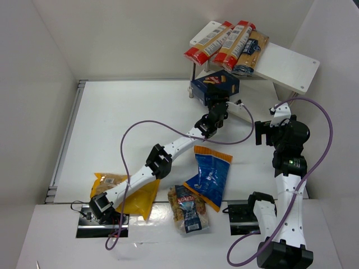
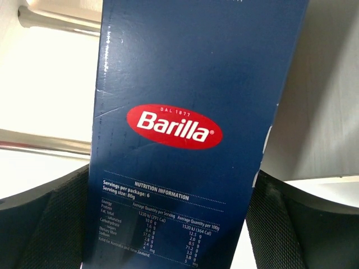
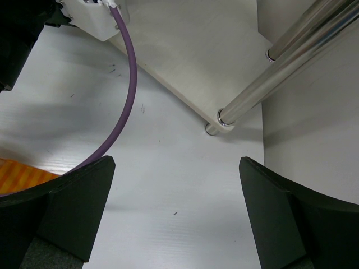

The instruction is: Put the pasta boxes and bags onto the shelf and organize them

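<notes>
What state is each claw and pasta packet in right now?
Left gripper: open, around box.
Right gripper: open, empty.
Box: between open fingers, at shelf.
Yellow bag: lying on table.
Blue bag: lying on table.
Clear bag: lying on table.
Spaghetti packs: lying on shelf top.

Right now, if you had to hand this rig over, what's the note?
Left gripper: open around the pasta box, at the lower tier of the shelf; cannot tell if it rests there.
Right gripper: open, empty, above the table by a shelf leg.
Done: no bag shelved; spaghetti packs lie on the upper tier.
Left: shelve the yellow bag, blue bag and clear bag, all on the table.
</notes>
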### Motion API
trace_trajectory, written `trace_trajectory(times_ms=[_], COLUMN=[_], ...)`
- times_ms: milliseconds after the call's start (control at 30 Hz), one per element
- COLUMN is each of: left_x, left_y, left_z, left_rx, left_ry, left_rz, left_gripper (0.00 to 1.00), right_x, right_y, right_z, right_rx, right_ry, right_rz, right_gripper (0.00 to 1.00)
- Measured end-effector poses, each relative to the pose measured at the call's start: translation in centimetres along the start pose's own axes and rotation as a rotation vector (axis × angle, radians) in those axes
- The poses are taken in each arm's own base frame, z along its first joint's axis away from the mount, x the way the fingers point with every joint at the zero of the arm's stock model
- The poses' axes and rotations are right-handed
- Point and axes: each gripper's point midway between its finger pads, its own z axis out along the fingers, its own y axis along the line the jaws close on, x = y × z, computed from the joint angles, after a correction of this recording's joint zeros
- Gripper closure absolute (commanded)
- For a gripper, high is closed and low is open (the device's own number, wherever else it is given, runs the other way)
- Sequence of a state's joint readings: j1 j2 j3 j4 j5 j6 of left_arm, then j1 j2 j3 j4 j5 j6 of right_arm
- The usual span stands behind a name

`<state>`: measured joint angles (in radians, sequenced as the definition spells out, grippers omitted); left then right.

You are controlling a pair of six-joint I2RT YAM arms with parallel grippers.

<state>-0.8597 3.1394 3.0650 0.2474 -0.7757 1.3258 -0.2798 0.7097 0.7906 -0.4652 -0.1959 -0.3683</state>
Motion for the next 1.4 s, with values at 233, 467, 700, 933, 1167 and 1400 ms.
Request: trace_trajectory(times_ms=[233,467,700,933,1167,1400], left_x=[-0.3,-0.9,-1.4,-2.4,-2.5,-2.2], left_y=[-0.2,1.0,2.3,4.7,5.9,9.9], left_z=[0.1,0.0,-0.5,-1.2,-1.1,-0.6], left_rx=[0.005,0.024,0.069,0.084,0.107,0.062], left_ry=[-0.018,-0.024,-0.017,-0.025,-0.039,-0.045], left_rz=[-0.032,-0.055,-0.083,-0.127,-0.183,-0.309], left_gripper=[0.0,0.0,0.0,0.0,0.0,0.0], right_x=[0.0,0.0,0.0,0.0,0.0,-0.1], right_y=[0.0,0.1,0.1,0.1,0.2,0.3], right_z=[0.0,0.0,0.0,0.0,0.0,0.0], right_rx=[0.0,-0.003,-0.004,-0.007,-0.011,-0.021], right_ry=[0.0,-0.001,-0.001,-0.002,-0.003,-0.005], right_rz=[0.0,0.0,0.0,-0.001,-0.004,-0.012], right_gripper=[0.0,0.0,0.0,0.0,0.0,0.0])
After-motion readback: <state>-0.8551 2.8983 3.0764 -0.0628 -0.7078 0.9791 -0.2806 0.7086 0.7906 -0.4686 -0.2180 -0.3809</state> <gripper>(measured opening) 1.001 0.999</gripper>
